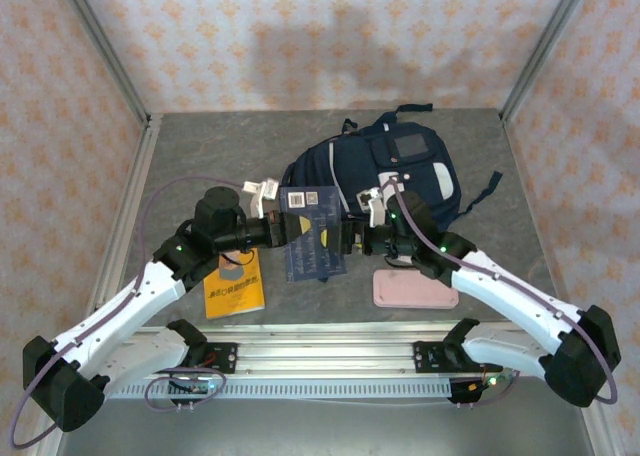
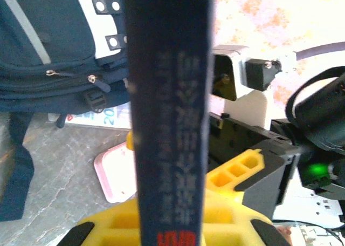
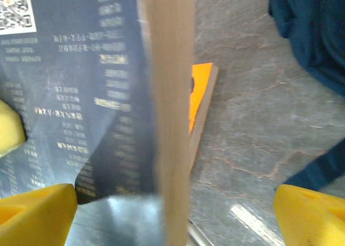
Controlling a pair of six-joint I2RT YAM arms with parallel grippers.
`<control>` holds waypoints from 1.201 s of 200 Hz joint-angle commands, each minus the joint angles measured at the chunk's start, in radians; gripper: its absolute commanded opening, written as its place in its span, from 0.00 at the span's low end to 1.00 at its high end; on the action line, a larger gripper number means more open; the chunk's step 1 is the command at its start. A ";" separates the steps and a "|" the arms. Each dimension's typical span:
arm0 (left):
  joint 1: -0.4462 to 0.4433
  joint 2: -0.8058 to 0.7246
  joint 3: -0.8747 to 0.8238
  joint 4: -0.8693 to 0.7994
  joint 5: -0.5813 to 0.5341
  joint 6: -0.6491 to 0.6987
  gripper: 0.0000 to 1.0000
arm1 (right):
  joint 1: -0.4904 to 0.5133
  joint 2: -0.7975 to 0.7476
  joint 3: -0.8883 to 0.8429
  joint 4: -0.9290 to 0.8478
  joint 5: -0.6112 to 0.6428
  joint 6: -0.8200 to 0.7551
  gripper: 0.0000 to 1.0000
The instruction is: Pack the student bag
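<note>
Print on the navy book is QR codes and pale rows, unreadably small. The left hand clamps one edge; the right hand gapes wide around the opposite page edge. The student bag lies just behind, on the tabletop's far side.

Student bag: navy-blue fabric backpack, white trim, grey square patch. It is laid flat, patch uppermost, straps splayed.

Both arms: white shells on long links, black joints and bases, small green lights. Lilac cable trails along left arm and right arm. Gripper fingers yellow, hollow-celled.
</note>
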 commanded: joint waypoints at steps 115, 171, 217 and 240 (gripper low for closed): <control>0.134 0.111 0.107 -0.015 0.166 0.011 0.26 | -0.048 0.107 0.140 0.087 -0.183 0.011 0.00; 0.142 0.107 0.110 0.010 0.203 0.033 0.00 | -0.062 0.142 0.176 0.003 -0.204 -0.043 0.11; 0.195 0.047 0.128 -0.150 0.017 0.109 0.00 | -0.103 0.177 0.292 -0.250 0.184 -0.130 0.65; 0.197 0.042 0.189 -0.352 -0.215 0.181 0.00 | -0.113 0.294 0.426 -0.403 0.422 -0.171 0.68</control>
